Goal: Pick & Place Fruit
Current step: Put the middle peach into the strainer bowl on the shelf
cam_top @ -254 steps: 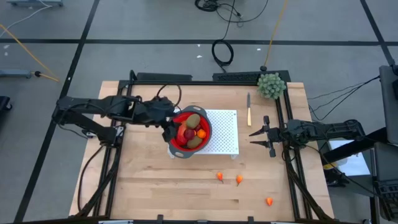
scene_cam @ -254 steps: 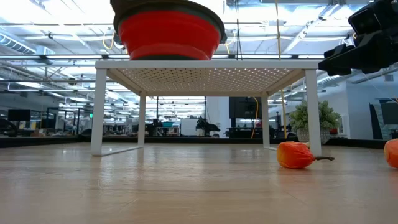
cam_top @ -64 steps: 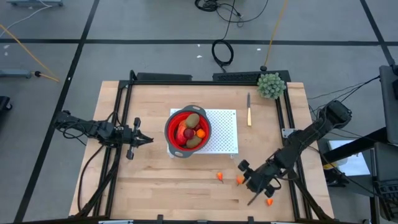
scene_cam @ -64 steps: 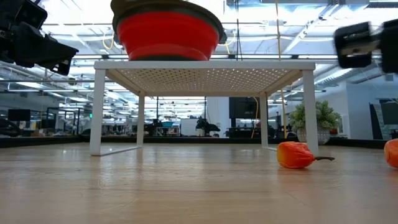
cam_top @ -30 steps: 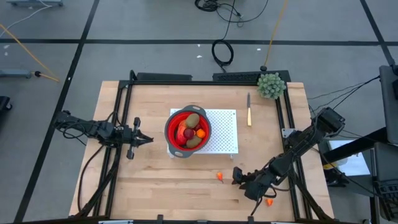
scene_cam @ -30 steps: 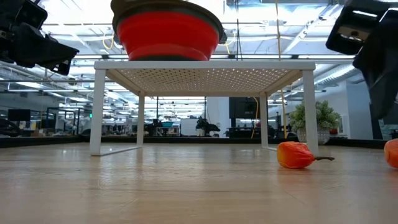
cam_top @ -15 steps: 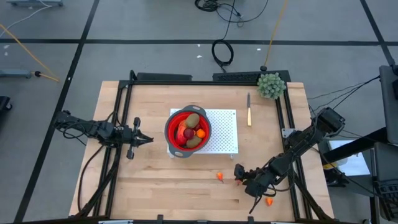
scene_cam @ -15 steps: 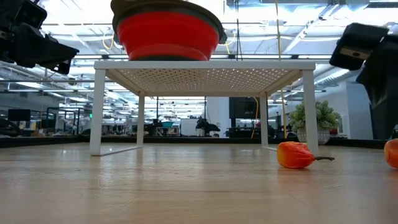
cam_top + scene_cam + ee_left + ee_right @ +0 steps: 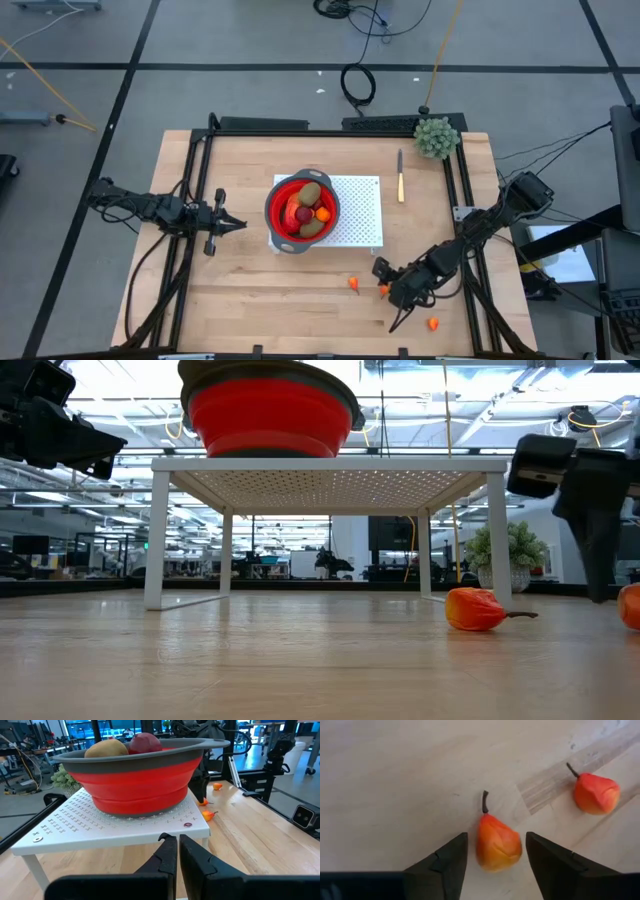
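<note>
At the near edge of the worktop point(image 9: 250, 310) the right gripper point(image 9: 496, 851) is down over a small orange toy pear point(image 9: 498, 842), its two fingers standing apart on either side of the fruit with a gap showing on each side, so nothing is held yet. A second orange pear point(image 9: 596, 793) lies near it, and the high view shows a third point(image 9: 432, 324) nearer the front edge.

The pear looks light, hard and smooth, with a thin dark stem; it would probably roll or skid if nudged off-centre. The sound place to grip is across the broad belly, not the tapered neck or the stem.

Farther back, a red collapsible bowl point(image 9: 277, 214) sits on a white perforated rack point(image 9: 362, 210), already holding brown kiwis, a dark red ball and an orange piece.

The left gripper point(image 9: 232, 225) waits beside the rack, pinched closed and empty.
</note>
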